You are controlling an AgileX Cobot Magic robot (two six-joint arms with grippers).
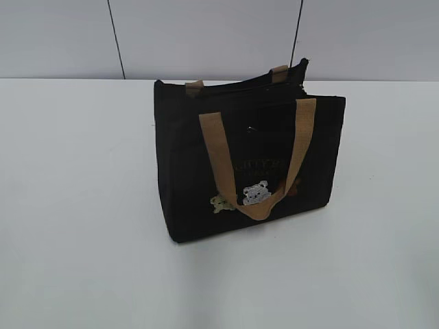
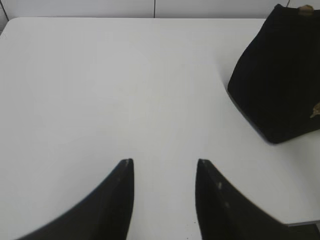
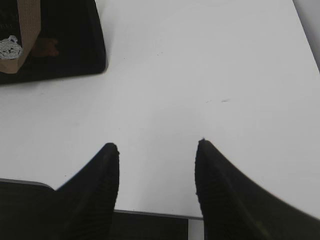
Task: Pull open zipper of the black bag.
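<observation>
The left gripper [image 2: 164,170] hangs over bare white table [image 1: 75,205], its fingers parted and holding nothing, well apart from the black bag [image 1: 192,171], which sits near the table's middle. The bag stands upright, its front tan handle [image 1: 218,154] flopped down over the bear patch [image 1: 255,193], the rear handle [image 1: 195,86] just peeking above the top edge. The zipper [image 1: 240,88] runs along that top edge as a dark line; its pull tab is too small to make out. The fabric looks soft and light, so the bag will likely slide or buckle when tugged; one hand should pin a top corner while the other pinches the pull. The right gripper [image 3: 157,150] also waits parted and empty, the bag at its upper left.
</observation>
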